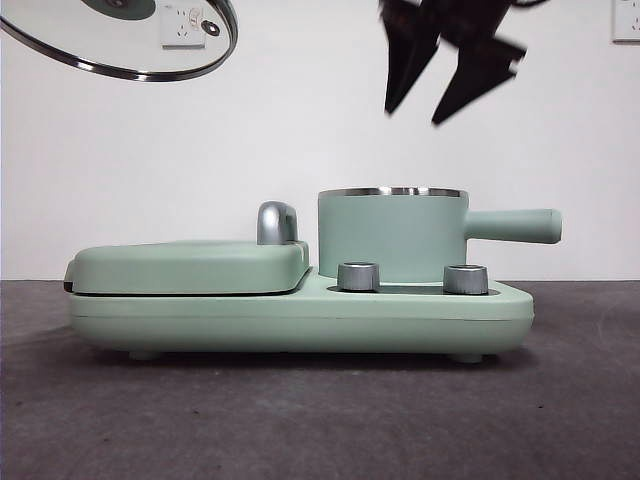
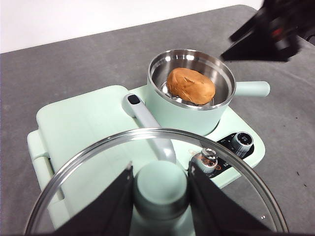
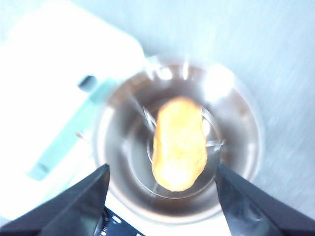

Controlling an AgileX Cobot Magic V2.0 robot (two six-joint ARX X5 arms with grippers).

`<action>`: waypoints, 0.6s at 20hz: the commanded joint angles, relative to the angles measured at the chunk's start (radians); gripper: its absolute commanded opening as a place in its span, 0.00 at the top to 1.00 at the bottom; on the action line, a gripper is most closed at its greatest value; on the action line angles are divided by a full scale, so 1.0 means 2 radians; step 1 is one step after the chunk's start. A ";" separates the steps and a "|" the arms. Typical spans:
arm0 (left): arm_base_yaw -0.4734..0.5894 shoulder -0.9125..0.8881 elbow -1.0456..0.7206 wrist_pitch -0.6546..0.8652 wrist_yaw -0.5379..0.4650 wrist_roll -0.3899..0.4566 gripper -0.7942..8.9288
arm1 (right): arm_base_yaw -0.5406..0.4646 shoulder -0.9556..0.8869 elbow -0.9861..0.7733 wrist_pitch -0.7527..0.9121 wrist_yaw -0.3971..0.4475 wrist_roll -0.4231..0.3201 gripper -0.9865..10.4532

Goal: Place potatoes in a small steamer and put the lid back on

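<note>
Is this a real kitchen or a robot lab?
Probably a lab test table: a lone mint-green cooker sits on a bare grey tabletop against a plain white wall, with none of a kitchen's usual fittings in view.

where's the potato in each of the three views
Front view: not visible; the small steamer wall hides its inside.
Left wrist view: the potato lies inside the steamer, beyond the lid that the left hand grips by its knob.
Right wrist view: the potato sits mid-picture in the steamer, below the open right hand; blurred.
Shared landmark: the steamer's steel rim, seen in all three.
</note>
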 commanded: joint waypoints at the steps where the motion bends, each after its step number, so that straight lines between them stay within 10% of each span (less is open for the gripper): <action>1: -0.002 0.001 0.010 0.016 0.000 -0.002 0.91 | 0.017 -0.062 -0.093 0.072 0.025 0.012 0.63; 12: -0.002 0.001 0.010 0.016 0.000 -0.002 0.91 | 0.068 -0.356 -0.424 0.174 0.105 0.065 0.63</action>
